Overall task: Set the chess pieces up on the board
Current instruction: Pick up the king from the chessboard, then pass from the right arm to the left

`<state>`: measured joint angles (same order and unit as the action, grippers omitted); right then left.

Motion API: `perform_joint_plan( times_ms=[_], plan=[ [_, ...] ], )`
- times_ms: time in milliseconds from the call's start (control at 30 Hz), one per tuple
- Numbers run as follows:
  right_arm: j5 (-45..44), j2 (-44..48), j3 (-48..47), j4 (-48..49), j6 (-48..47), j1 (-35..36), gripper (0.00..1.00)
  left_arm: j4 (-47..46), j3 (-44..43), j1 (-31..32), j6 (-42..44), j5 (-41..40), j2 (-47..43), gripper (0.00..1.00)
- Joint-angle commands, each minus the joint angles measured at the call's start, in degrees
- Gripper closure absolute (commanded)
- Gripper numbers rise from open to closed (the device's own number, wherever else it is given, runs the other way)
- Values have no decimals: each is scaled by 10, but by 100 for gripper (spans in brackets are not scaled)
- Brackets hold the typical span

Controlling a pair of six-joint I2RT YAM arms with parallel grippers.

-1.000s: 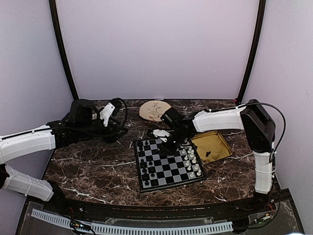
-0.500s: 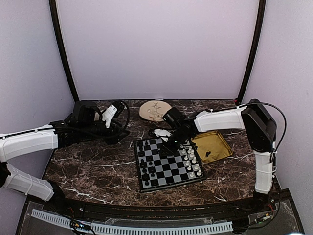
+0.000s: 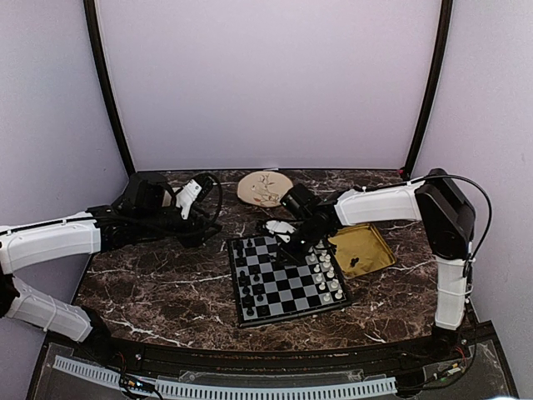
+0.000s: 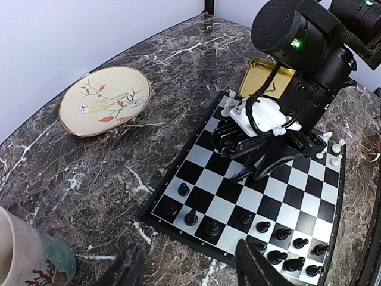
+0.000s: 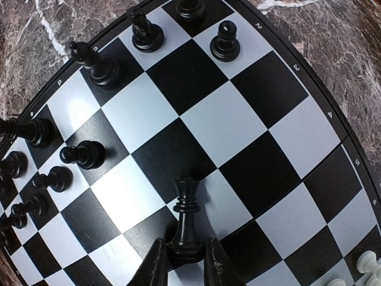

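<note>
Right gripper (image 5: 183, 262) pinches a tall black crowned chess piece (image 5: 186, 217) by its base above the small black-and-white checkered chessboard (image 5: 229, 122). It should probably go down upright, centred on its square, clear of the standing black pawns (image 5: 83, 154). Left gripper (image 4: 189, 269) hangs spread and empty.

Top view looks down from behind; both wrist views, right closest, share the board (image 3: 287, 292).
</note>
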<state>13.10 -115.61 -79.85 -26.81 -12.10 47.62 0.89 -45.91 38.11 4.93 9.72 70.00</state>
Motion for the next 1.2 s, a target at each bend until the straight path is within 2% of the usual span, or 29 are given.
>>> perform_joint_plan(
  times_ms=[0,200,367,533,633,700,767,1000,1167],
  plan=[
    [5,-8,2,-7,-6,-4,81,-15,1,-3,2,14,2,46],
    [38,3,-5,-8,-19,-18,86,-14,1,-2,8,26,8,46],
    [141,72,38,23,-48,-43,86,-71,26,-2,6,132,11,45],
    [219,103,39,13,-61,-47,86,-165,32,-1,-117,205,60,46],
    [261,111,37,13,-61,-47,86,-238,44,-1,-236,180,94,47],
    [277,111,32,7,-63,-47,86,-327,69,0,-305,192,115,47],
    [285,110,28,3,-62,-47,85,-372,75,0,-358,200,140,47],
    [287,106,24,-3,-62,-47,85,-504,99,3,-466,237,208,48],
    [288,101,21,-4,-63,-47,85,-538,89,21,-497,252,253,50]
  ],
)
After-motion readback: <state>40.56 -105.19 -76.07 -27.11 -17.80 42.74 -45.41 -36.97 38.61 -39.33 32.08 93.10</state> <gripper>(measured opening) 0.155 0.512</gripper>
